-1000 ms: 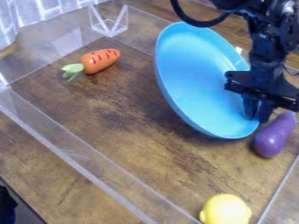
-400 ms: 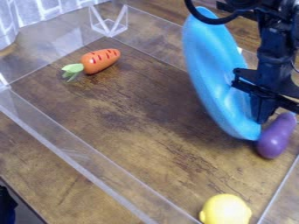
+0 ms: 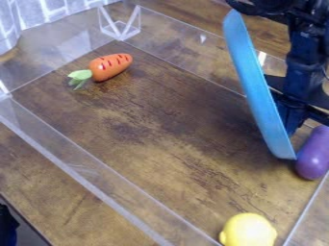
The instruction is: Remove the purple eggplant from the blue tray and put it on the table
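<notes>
Presently | blue tray: steeply tipped | gripper: pressed together beside it | purple eggplant: near tray

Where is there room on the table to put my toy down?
The biggest bare patch of table is in the middle, between the orange carrot, the yellow lemon and the tilted blue tray. It's crowded along the right side, where the tray, the robot arm and the purple eggplant are close together.
</notes>
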Controlling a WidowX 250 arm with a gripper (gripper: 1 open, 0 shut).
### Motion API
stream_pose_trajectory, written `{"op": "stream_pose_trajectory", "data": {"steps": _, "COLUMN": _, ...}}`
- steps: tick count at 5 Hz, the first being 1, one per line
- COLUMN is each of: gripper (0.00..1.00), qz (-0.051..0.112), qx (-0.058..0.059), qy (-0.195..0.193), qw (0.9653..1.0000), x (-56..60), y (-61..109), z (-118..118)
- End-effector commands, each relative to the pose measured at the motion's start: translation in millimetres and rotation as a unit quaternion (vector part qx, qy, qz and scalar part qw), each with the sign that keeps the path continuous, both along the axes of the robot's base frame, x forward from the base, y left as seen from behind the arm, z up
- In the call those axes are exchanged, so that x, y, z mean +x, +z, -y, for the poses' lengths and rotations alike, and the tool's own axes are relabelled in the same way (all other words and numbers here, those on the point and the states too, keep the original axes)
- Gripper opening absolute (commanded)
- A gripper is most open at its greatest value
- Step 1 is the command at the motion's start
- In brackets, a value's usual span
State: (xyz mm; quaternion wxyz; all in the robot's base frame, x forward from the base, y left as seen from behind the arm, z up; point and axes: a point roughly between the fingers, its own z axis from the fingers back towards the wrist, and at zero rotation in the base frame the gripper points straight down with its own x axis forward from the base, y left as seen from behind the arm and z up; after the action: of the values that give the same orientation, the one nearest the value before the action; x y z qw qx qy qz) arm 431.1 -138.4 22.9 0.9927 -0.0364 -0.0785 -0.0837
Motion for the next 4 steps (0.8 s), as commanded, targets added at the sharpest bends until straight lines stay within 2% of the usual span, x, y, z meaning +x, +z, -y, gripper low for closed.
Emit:
{"op": "stream_pose_trajectory", "data": {"steps": 1, "gripper": 1.0, "qz": -0.007, "qx": 0.003, "qy": -0.039, "qw": 0.9992, "x": -7.7, "y": -5.3, "z": 21}}
{"op": "stream_pose_trajectory", "data": {"steps": 2, "gripper": 1.0, "qz": -0.011, "qx": 0.006, "qy": -0.064, "qw": 0.9979, "x": -10.0, "y": -7.3, "z": 29}}
{"op": "stream_pose_trajectory", "data": {"steps": 3, "gripper": 0.0, "qz": -0.013, "qx": 0.008, "qy": -0.055, "qw": 0.9983, "x": -19.7, "y": -9.3, "z": 26}}
{"op": "stream_pose_trajectory", "data": {"steps": 4, "gripper": 0.0, "qz": -0.015, "qx": 0.011, "qy": -0.048, "qw": 0.9987, "x": -29.8, "y": -10.1, "z": 22}}
